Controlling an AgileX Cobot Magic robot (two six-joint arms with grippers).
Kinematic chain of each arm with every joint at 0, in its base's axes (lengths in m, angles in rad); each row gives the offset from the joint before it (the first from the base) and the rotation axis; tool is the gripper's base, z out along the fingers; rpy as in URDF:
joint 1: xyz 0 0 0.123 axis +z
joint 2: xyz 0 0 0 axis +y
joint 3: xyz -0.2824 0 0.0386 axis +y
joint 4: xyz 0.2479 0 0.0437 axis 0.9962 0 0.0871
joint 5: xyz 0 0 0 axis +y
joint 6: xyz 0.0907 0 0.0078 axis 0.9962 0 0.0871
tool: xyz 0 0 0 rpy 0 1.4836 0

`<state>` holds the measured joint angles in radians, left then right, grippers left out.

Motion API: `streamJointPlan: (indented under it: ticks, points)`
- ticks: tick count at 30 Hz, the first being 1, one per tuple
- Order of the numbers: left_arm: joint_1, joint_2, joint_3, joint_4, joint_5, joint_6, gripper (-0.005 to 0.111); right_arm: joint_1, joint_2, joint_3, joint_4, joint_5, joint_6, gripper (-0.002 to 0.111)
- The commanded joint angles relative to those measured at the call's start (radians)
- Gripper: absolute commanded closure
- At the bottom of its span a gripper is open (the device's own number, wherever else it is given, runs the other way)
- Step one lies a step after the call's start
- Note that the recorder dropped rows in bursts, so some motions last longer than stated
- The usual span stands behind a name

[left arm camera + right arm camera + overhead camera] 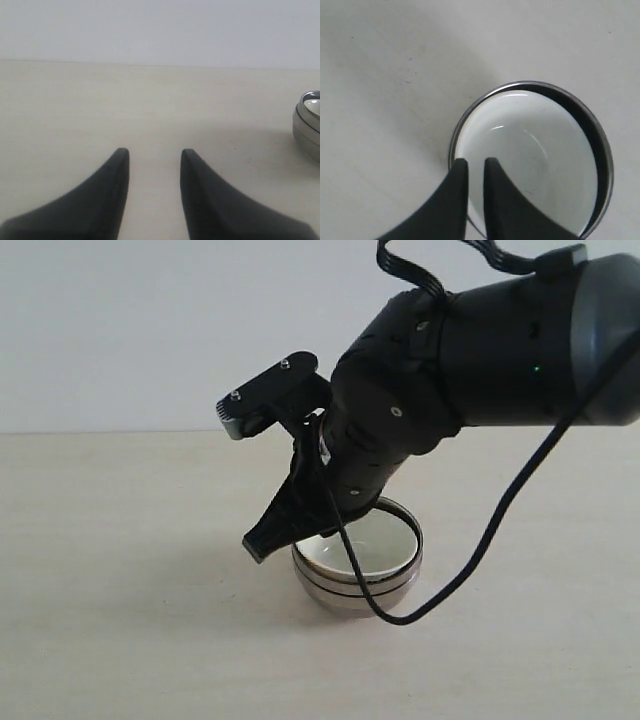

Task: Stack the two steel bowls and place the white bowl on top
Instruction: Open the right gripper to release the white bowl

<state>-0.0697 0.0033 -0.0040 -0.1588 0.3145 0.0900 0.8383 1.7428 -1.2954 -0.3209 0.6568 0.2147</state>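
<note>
The table (120,620) is pale and bare around the left gripper (152,152), whose fingers stand well apart high above it. The black right arm (500,340) slopes down to the two steel bowls (355,590), which sit nested, off to the side of the left gripper. The white bowl (525,150) rests inside them. The right gripper (475,162) hangs above the stack, its fingers a thin slit apart.
</note>
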Motion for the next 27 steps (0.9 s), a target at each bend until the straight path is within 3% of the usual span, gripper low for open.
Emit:
streamJointPlan:
  ticks: [1,9,27]
  points:
    - [0.003,-0.003,0.004,-0.001,0.001,0.007,0.074,-0.001,-0.005,0.067,0.034,-0.060,-0.015,0.108]
    - [0.003,-0.003,0.004,-0.001,0.001,0.007,0.074,-0.001,-0.003,0.193,0.029,-0.206,-0.015,0.108]
    - [0.003,-0.003,0.004,-0.001,0.001,0.007,0.074,-0.003,-0.013,0.176,-0.004,-0.280,-0.020,0.108]
